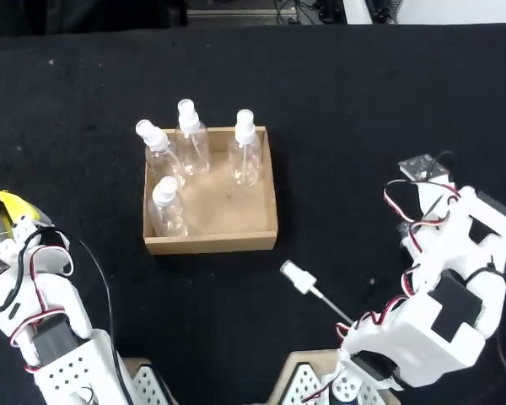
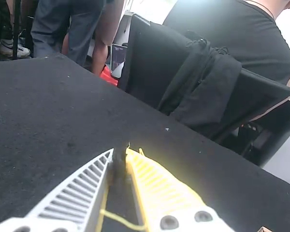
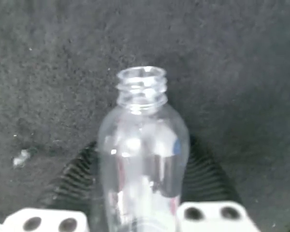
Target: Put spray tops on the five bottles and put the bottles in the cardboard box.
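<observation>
The cardboard box (image 1: 211, 243) sits mid-table with several clear bottles (image 1: 246, 150) standing in it, each with a white spray top on. A loose spray top (image 1: 302, 278) with its thin tube lies on the black cloth in front of the box's right corner. In the right wrist view my right gripper (image 3: 142, 166) is shut on a clear bottle (image 3: 141, 125) with a bare neck, its open mouth pointing away over the cloth. The right arm (image 1: 455, 253) is at the table's right side. My left gripper (image 1: 2, 211) (image 2: 120, 155) rests at the near left, shut and holding nothing.
The black cloth (image 1: 363, 110) covers the whole table. Beyond the table's far edge, the left wrist view shows a chair draped with dark clothing (image 2: 198, 82) and people standing. Both arm bases (image 1: 320, 384) stand at the near edge.
</observation>
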Robot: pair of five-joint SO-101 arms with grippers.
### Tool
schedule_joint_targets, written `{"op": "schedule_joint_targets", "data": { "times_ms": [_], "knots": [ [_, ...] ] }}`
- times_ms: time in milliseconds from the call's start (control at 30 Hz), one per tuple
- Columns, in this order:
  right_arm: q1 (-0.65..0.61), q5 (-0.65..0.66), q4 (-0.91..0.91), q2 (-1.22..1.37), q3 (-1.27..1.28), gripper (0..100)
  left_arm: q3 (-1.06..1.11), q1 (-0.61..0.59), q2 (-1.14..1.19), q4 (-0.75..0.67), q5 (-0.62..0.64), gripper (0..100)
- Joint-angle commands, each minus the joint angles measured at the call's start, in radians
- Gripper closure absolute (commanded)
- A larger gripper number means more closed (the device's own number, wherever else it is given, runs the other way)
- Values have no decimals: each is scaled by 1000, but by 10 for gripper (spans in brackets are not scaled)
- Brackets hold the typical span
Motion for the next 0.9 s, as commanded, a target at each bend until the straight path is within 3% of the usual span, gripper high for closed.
{"op": "schedule_joint_targets", "data": {
  "times_ms": [0,100,200,400,567,633,867],
  "knots": [
    [51,17,-11,-15,-8,989,-64,-1,-12,72,-2,967],
    [87,14,-5,-44,-39,988,-234,-1,-12,244,-5,967],
    [126,14,-3,-97,-41,988,-389,25,-11,336,-87,966],
    [157,14,37,-180,1,988,-556,272,-9,359,-253,960],
    [155,14,37,-203,42,988,-733,460,-3,413,-322,812],
    [155,14,37,-203,45,988,-812,538,34,433,-361,808],
    [155,-104,31,-203,31,988,-1202,863,450,606,-420,827]
  ]
}}
